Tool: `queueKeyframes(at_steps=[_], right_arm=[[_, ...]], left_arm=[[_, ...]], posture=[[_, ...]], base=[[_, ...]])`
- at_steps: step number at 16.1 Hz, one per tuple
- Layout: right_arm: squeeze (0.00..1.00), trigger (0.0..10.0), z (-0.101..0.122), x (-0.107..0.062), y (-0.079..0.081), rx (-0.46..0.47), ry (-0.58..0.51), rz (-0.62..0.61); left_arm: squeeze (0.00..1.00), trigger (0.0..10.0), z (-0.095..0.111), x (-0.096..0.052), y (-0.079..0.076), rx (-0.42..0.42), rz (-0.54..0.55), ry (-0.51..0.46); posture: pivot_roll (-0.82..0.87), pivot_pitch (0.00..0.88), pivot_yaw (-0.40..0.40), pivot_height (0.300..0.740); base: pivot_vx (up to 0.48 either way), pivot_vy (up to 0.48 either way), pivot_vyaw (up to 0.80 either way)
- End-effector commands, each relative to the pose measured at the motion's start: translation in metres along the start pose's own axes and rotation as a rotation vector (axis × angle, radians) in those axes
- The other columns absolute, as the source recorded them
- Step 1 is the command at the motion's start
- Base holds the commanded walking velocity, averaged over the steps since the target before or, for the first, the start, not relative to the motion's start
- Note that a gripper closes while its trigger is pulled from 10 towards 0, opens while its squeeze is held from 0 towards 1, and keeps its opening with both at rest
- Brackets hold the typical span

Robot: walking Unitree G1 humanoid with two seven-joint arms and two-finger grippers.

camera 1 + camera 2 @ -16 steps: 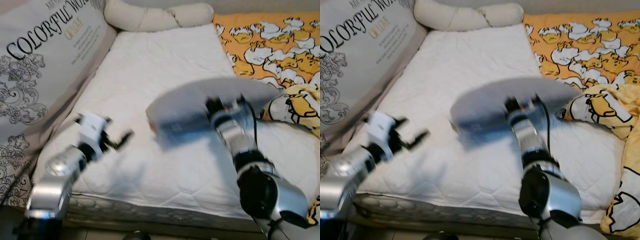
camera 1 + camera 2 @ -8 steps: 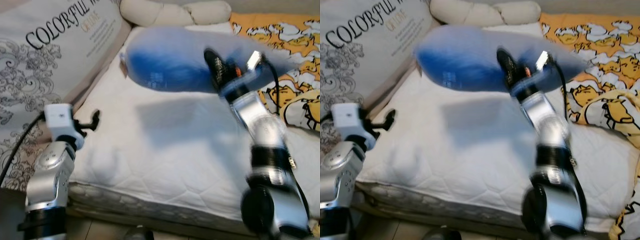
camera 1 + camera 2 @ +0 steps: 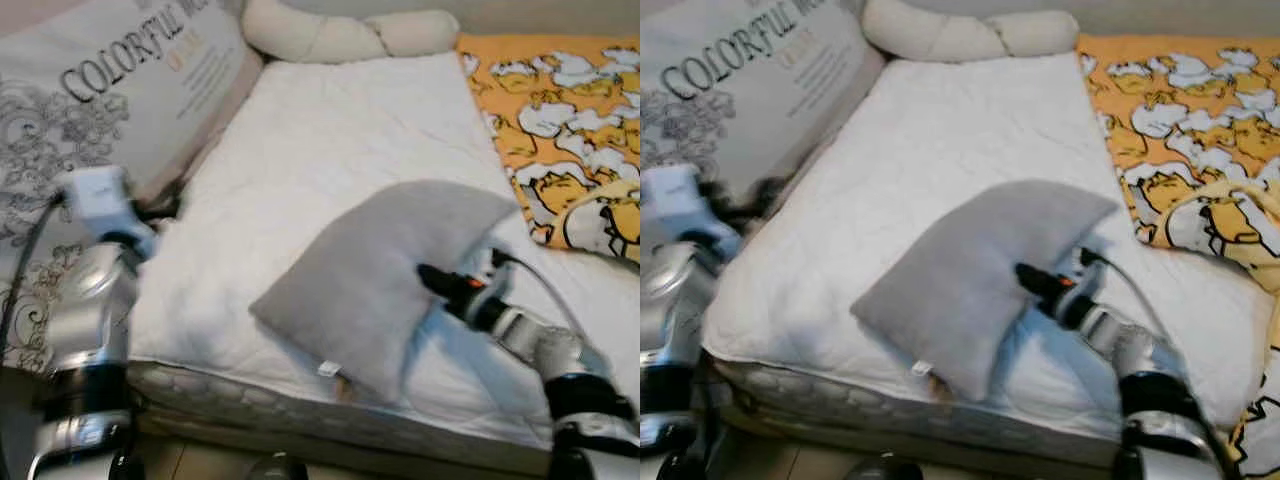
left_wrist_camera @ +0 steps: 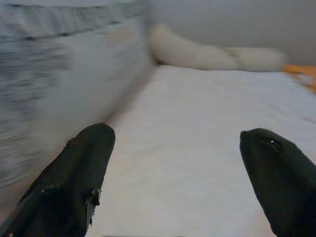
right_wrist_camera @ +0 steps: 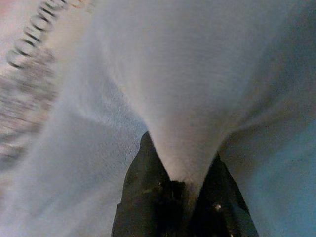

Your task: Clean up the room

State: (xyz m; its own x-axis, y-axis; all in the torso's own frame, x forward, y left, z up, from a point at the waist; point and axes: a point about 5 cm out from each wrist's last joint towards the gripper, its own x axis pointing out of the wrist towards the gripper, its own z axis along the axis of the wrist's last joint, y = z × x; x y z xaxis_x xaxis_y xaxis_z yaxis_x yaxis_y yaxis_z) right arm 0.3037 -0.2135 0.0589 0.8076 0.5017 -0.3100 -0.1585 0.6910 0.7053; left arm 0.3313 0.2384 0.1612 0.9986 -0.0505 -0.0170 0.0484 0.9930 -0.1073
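Where right tool pinches grey pillow, fingertips buried in fabric.

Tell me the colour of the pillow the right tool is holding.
Plain grey; the pillow, pinched by the right tool, shows best in the right eye view.

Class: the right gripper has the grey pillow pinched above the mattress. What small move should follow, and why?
Probably carry the grey pillow toward the bed's head: the right gripper is shut on its fabric, and it droops near the mattress front edge.
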Motion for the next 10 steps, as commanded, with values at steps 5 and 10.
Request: queueKeyframes(at_steps=[5, 10], right_arm=[[0.00, 0.0, -0.014, -0.020, -0.026, -0.150, 0.121, -0.037], [0.00, 0.0, -0.018, -0.017, -0.022, -0.170, 0.102, 0.000]], left_arm=[[0.00, 10.0, -0.030, 0.056, -0.064, 0.164, -0.222, 0.230], [0.00, 10.0, -0.092, 0.040, -0.108, 0.253, -0.332, 0.449]], posture=[[-0.04, 0.000, 0.149, 0.740], [-0.09, 0.000, 0.177, 0.740]], base=[[0.000, 0.000, 0.00], [0.000, 0.000, 0.00]])
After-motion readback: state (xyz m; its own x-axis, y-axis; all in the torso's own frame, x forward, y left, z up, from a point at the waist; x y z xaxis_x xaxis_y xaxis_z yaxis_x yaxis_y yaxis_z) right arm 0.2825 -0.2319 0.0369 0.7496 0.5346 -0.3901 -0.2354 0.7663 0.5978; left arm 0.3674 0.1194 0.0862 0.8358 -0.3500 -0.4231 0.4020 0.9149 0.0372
